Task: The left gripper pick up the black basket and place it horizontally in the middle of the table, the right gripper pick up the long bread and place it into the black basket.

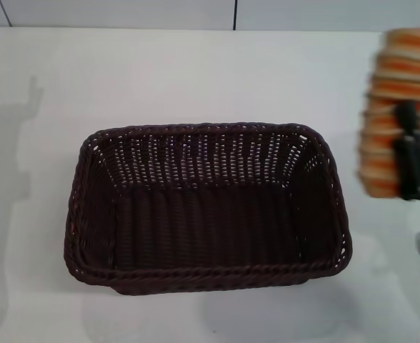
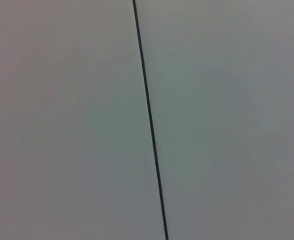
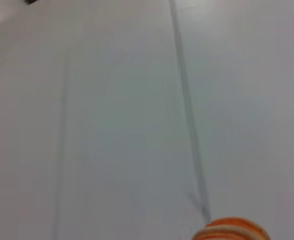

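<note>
The black basket (image 1: 208, 207) sits mid-table (image 1: 196, 78), white margin all round; right gripper (image 1: 410, 153) clamps the long bread (image 1: 396, 93) at right edge.

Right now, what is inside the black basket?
Nothing shows inside the black basket: only its woven floor and walls. The long bread is not in it; the right claw holds it up beside the basket's right end. The table under the basket is covered.

Behind the smooth white flat worktop (image 1: 196, 78) stands a pale grey wall (image 1: 124, 13), maybe panels, with thin dark seams (image 1: 235, 14).
</note>
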Robot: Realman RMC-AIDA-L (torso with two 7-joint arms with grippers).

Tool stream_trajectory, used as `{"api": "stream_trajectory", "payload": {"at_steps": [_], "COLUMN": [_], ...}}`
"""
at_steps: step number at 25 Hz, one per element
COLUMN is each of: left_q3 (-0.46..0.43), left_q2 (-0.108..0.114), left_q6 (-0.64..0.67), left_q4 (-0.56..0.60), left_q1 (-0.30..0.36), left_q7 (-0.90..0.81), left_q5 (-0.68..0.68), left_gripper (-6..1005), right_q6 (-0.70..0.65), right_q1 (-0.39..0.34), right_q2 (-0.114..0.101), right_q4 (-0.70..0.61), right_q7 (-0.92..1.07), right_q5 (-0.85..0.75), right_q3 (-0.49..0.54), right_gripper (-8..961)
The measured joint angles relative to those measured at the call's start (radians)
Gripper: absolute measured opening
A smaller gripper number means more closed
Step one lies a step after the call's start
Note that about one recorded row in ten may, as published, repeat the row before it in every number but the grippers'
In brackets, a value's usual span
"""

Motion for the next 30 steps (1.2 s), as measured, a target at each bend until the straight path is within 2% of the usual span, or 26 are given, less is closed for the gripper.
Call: {"api": "stream_trajectory", "payload": {"at_steps": [1,2,4,5,8,15,23,25,26,29,30], "left_q3": [0.000,0.001,0.002,0.002,0.005,0.007,0.007,0.007,0.007,0.004,0.002], "left_q2": [0.000,0.000,0.000,0.000,0.000,0.000,0.000,0.000,0.000,0.001,0.001], "left_q6": [0.000,0.000,0.000,0.000,0.001,0.002,0.002,0.001,0.001,0.000,0.000], "left_q4": [0.000,0.000,0.000,0.000,-0.002,-0.008,-0.005,-0.002,-0.002,0.000,0.002], "left_q1": [0.000,0.000,0.000,0.001,0.004,0.014,0.015,0.013,0.013,0.015,0.019], "left_q7": [0.000,-0.002,-0.004,-0.004,-0.005,-0.005,-0.005,-0.005,-0.005,-0.005,-0.006], "left_q5": [0.000,0.000,-0.002,-0.002,-0.003,-0.005,-0.007,-0.008,-0.008,-0.008,-0.008], "left_gripper": [783,783,783,783,783,783,783,783,783,783,783], "right_q6": [0.000,0.074,0.116,0.181,0.238,0.256,0.255,0.221,0.221,0.158,0.128], "right_q1": [0.000,0.045,0.069,0.108,0.151,0.172,0.172,0.148,0.148,0.082,0.034], "right_q2": [0.000,-0.001,-0.003,-0.004,-0.004,-0.004,-0.006,-0.007,-0.007,-0.010,-0.022], "right_q4": [0.000,0.020,0.032,0.046,0.053,0.064,0.048,0.043,0.043,0.039,0.035], "right_q7": [0.000,0.006,0.013,0.036,0.112,0.147,0.223,0.203,0.203,0.144,0.140], "right_q5": [0.000,-0.005,-0.010,-0.041,-0.108,-0.124,-0.124,-0.120,-0.120,-0.115,-0.114], "right_q3": [0.000,-0.010,-0.014,-0.022,-0.027,-0.029,-0.025,-0.003,-0.003,0.081,0.157], "right_gripper": [389,385,377,372,360,339,722,808,813,829,829]}}
